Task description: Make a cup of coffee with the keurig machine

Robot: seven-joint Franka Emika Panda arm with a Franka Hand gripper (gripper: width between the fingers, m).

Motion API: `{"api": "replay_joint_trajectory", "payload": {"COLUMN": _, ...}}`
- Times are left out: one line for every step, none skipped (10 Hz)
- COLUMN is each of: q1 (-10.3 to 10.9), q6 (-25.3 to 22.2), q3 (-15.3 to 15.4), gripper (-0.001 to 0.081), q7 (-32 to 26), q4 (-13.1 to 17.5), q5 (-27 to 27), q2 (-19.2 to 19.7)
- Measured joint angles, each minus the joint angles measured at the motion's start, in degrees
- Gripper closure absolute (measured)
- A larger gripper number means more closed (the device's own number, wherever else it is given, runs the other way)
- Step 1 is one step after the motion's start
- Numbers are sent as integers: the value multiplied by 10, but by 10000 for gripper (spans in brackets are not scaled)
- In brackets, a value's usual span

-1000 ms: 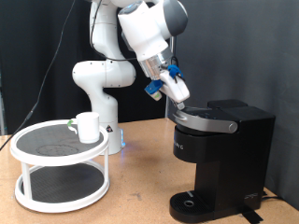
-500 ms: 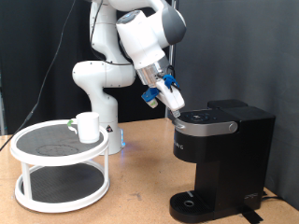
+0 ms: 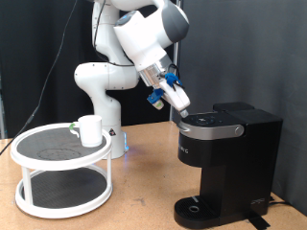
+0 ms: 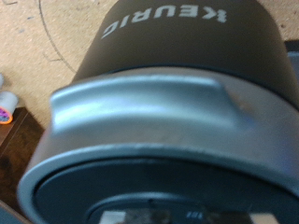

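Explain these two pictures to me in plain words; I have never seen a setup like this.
The white jointed thing is a robot arm. Its gripper hangs at the top front edge of the black keurig machine, whose lid is down. It holds nothing that shows. One picture comes from a camera standing off to the side. The other comes from a camera on the robot's hand, looking down at the machine's grey lid handle. On the exterior view's left, a white cup sits on the top shelf of a round two-tier stand.
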Motion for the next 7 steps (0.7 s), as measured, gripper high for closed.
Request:
{"api": "replay_joint_trajectory", "payload": {"q1": 0, "q6": -6, "q3": -6, "gripper": 806, "q7": -4, "q4": 4, "q5": 13, "q2": -3}}
{"api": "replay_joint_trajectory", "payload": {"q1": 0, "q6": -16, "q3": -12, "gripper": 806, "q7": -4, "q4": 8, "q5": 19, "q2": -8}}
{"api": "replay_joint_trajectory", "payload": {"q1": -1, "q6": -29, "q3": -18, "gripper": 806, "q7": -3, "q4": 11, "q5": 22, "q2": -14}}
{"api": "replay_joint_trajectory", "payload": {"q1": -1, "q6": -28, "q3": -17, "gripper": 806, "q7": -4, "q4": 10, "q5": 21, "q2": -13}}
{"api": "replay_joint_trajectory", "payload": {"q1": 0, "q6": -22, "q3": -18, "gripper": 806, "q7": -21, "q4": 5, "q5": 31, "q2": -15}}
{"api": "replay_joint_trajectory", "payload": {"q1": 0, "q6": -27, "q3": -24, "gripper": 806, "q7": -48, "q4": -7, "q5": 46, "q2": -24}}
{"api": "replay_joint_trajectory", "payload": {"q1": -1, "q6": -64, "q3": -38, "gripper": 806, "q7": -68, "q4": -18, "q5": 48, "q2": -38}}
